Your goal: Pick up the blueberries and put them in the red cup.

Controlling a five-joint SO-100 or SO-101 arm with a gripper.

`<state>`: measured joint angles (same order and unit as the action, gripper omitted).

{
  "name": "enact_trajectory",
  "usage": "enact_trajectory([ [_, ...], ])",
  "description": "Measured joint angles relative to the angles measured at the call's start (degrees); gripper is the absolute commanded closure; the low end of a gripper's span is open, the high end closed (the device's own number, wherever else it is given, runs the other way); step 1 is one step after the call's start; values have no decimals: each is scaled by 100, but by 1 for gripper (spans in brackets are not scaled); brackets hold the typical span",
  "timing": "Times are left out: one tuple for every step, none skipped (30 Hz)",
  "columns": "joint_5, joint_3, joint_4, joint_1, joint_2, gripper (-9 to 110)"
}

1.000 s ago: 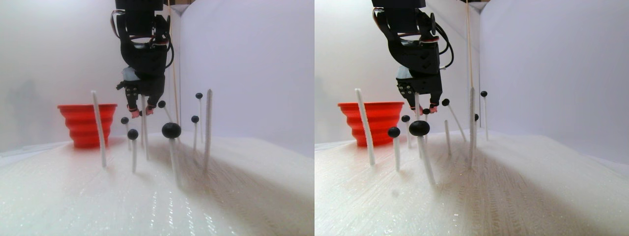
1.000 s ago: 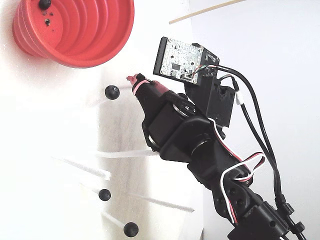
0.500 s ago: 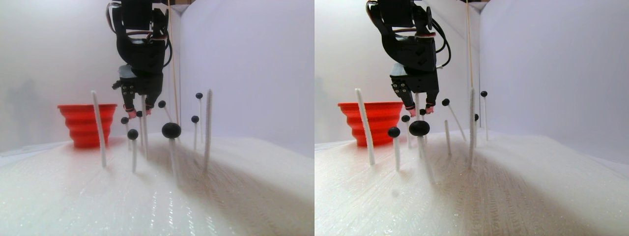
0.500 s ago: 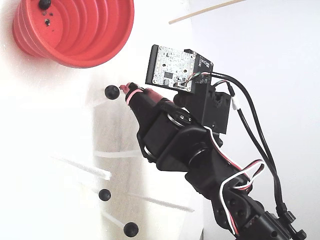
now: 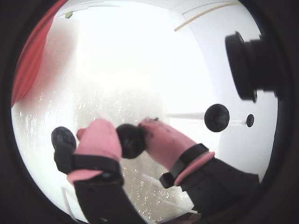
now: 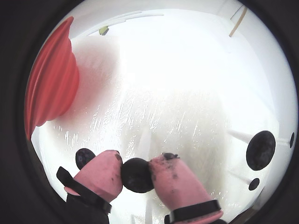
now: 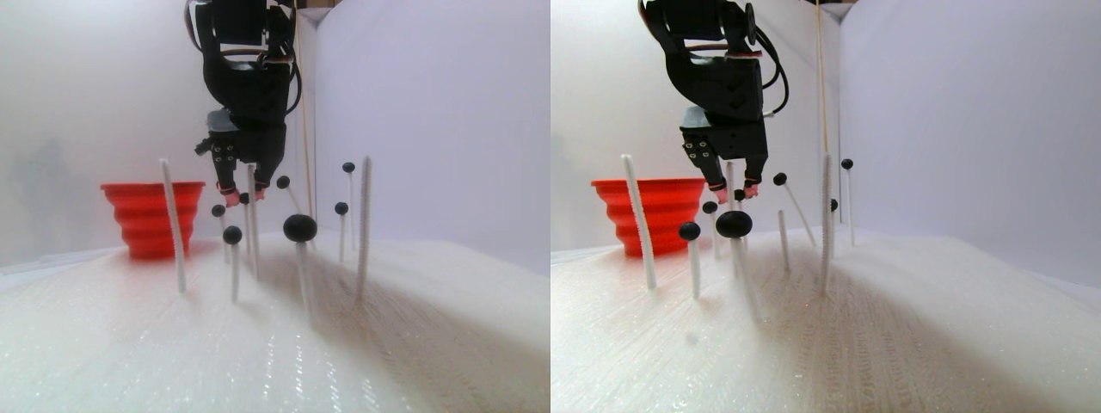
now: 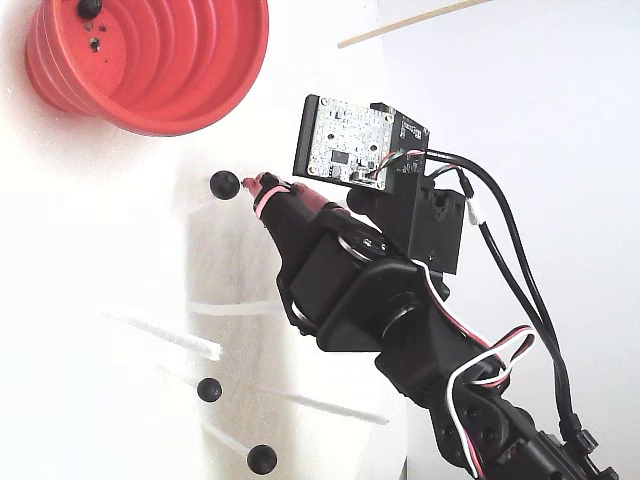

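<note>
Over the white bench [image 7: 344, 344] studded with thin sticks, the claw [image 6: 136, 175] pinches 1 blueberry [image 6: 136, 176] between its pink pads; I'd lift straight up clear of the neighbouring sticks before swinging to the red cup [image 8: 150, 60].

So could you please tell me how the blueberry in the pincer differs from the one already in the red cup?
The held blueberry is pinched between the pink fingertips of the pincer, above the white surface; the other blueberry lies loose on the floor of the red cup. The held one sits outside the cup, so it is not yet delivered. Both are small, round, matte and black.
</note>
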<state>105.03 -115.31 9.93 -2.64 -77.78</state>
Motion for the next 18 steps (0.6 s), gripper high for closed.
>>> enact_trajectory([
  [18, -18, -9, 0, -35, 92],
  [9, -44, -18, 0, -97, 92],
  [18, -62, -26, 0, -158, 92],
  [9, -88, -26, 0, -220, 92],
  [9, -97, -26, 0, -255, 92],
  [9, -105, -26, 0, -308, 92],
  [9, -114, -26, 0, -352, 92],
  [9, -132, -26, -9, -404, 92],
  [9, -149, -26, -18, -431, 92],
  [9, -158, -26, -35, -448, 92],
  [9, -202, -53, -53, -475, 92],
  [9, -246, -88, -79, -510, 92],
  [9, -281, -105, -105, -545, 92],
  [9, -299, -114, -123, -554, 92],
  [9, -308, -141, -158, -562, 92],
  [9, -316, -167, -176, -580, 92],
  [9, -316, -185, -202, -598, 92],
  [-35, -316, -202, -220, -633, 92],
])
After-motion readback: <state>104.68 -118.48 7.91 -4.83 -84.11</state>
